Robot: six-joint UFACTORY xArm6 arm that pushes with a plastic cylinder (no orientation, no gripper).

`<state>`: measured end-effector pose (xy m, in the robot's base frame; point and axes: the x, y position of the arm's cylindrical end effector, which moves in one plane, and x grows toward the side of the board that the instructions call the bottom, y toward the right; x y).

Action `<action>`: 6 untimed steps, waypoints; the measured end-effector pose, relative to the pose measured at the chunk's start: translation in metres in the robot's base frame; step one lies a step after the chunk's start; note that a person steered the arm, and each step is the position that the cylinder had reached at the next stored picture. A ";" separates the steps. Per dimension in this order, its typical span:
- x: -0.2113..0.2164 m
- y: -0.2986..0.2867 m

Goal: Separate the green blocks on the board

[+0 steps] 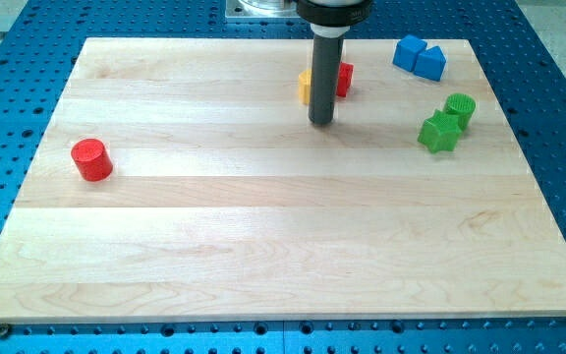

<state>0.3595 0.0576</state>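
Observation:
Two green blocks sit touching at the view's right: a green cylinder (460, 108) and a green star-shaped block (438, 132) just below and left of it. My tip (321, 122) rests on the wooden board (263, 236) near the top middle, well to the left of the green blocks. A yellow block (305, 87) and a red block (344, 79) stand right behind the rod, partly hidden by it.
Two blue blocks (420, 57) sit together at the view's top right, above the green pair. A red cylinder (92, 159) stands alone at the view's left. The board lies on a blue perforated table (8, 324).

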 end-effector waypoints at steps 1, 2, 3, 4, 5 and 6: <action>0.001 0.012; -0.006 0.067; -0.030 0.140; -0.033 0.215; -0.003 0.175; 0.015 0.063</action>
<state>0.3745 0.1202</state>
